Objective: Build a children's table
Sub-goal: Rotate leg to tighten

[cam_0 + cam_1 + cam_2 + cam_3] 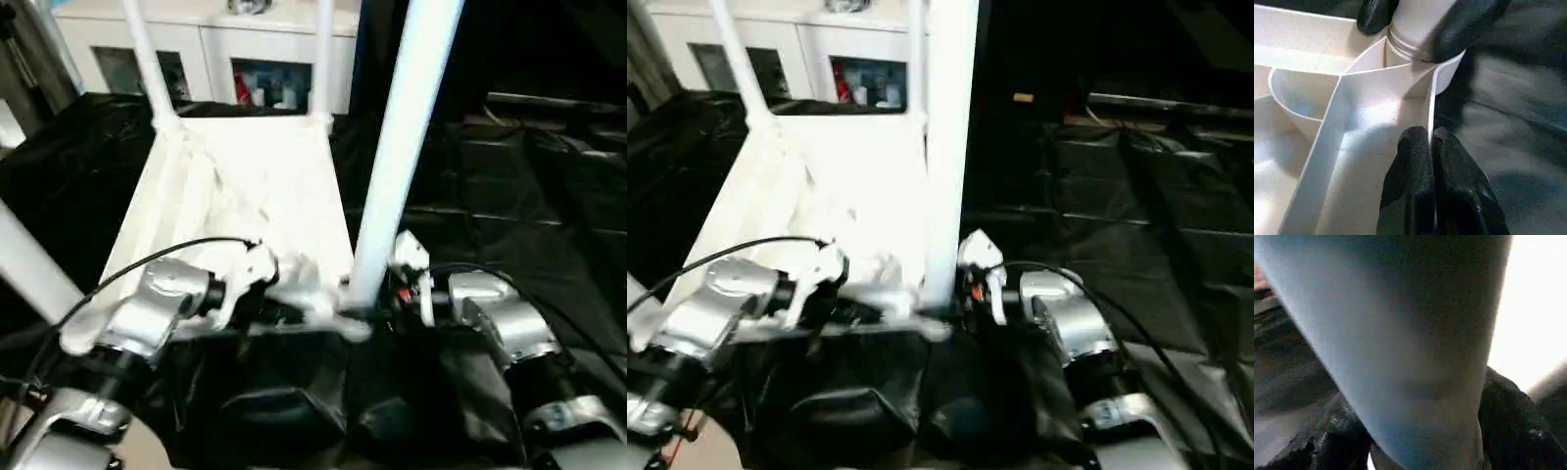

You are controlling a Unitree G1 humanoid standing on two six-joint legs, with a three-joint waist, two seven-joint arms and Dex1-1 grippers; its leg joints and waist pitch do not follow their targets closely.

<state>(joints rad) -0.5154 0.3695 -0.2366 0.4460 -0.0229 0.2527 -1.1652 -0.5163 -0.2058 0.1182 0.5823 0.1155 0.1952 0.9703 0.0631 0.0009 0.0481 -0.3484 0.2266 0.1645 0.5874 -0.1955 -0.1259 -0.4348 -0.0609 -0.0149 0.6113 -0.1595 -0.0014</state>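
Note:
The white tabletop (255, 186) lies upside down on a black sheet, ribbed side up. Two legs (147, 59) stand in its far corners, and a third leg (29, 264) rises at the near left. A fourth leg (402, 147) stands upright in the near right corner socket (1415, 58). My right gripper (1425, 431) is shut on this leg just above the socket, one black finger (1376, 14) on each side. My left gripper (1431, 134) is shut on the tabletop's thin rim wall right beside that corner.
A white cabinet (216, 49) with glass doors stands behind the tabletop. Crumpled black sheeting (509, 196) covers the floor to the right and in front. A black cable (147, 259) loops over my left forearm.

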